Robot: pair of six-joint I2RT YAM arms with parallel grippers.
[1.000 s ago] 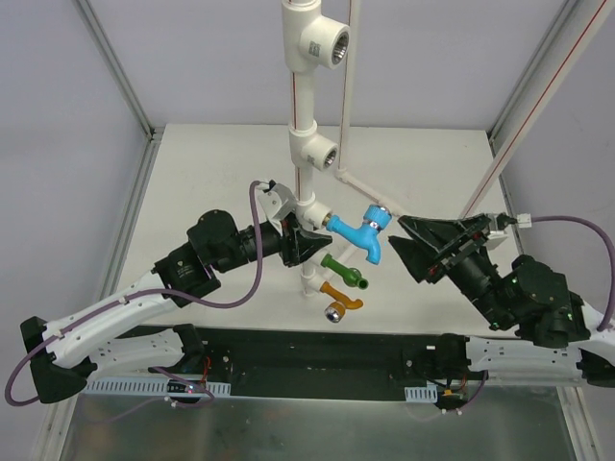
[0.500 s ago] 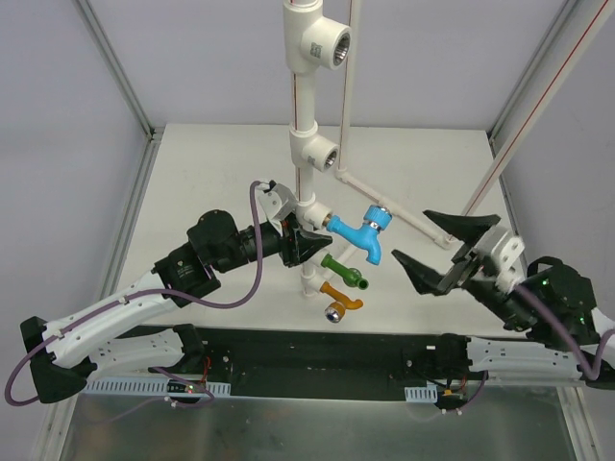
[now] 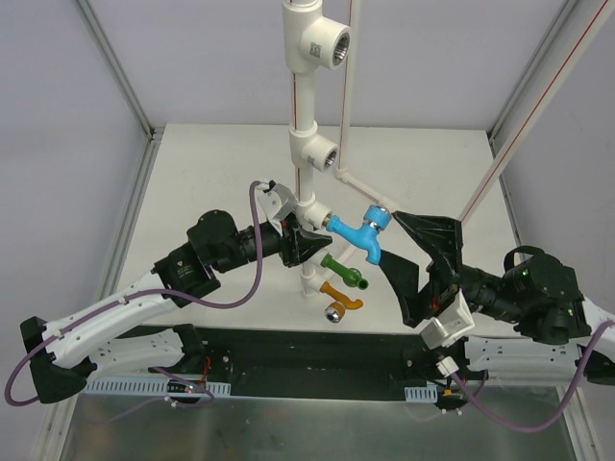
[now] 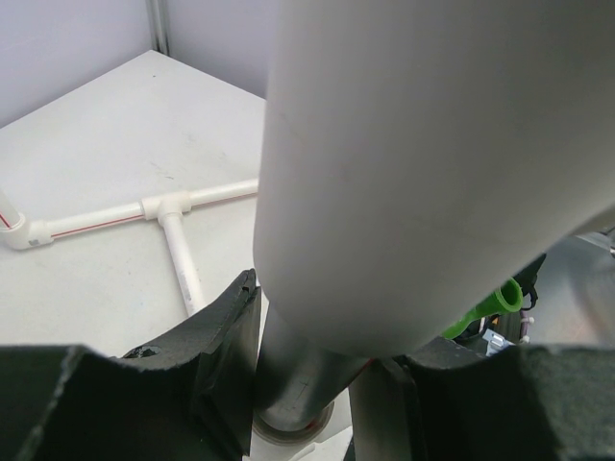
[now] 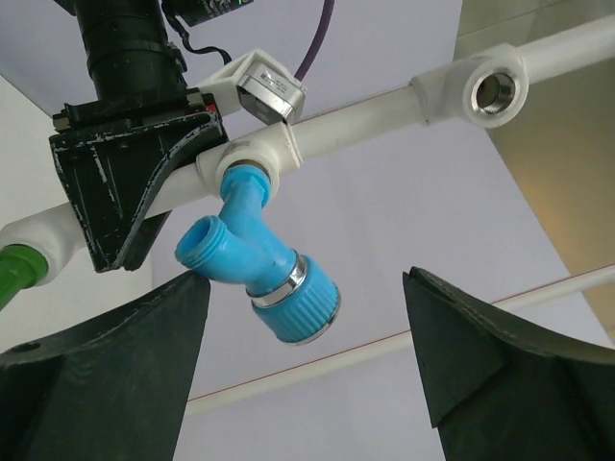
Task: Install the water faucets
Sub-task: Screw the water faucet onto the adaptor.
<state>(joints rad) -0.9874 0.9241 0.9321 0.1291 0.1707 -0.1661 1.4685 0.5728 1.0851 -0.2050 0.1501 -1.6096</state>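
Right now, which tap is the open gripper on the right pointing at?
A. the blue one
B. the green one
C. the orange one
A: in the right wrist view the blue tap sits straight ahead of the right gripper, framed by its spread fingers, while the green tap and orange tap sit lower on the white pipe.

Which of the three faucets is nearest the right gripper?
The light blue faucet, topmost on the white pipe, right in front of the open right gripper; the green faucet and orange faucet sit lower, farther off.
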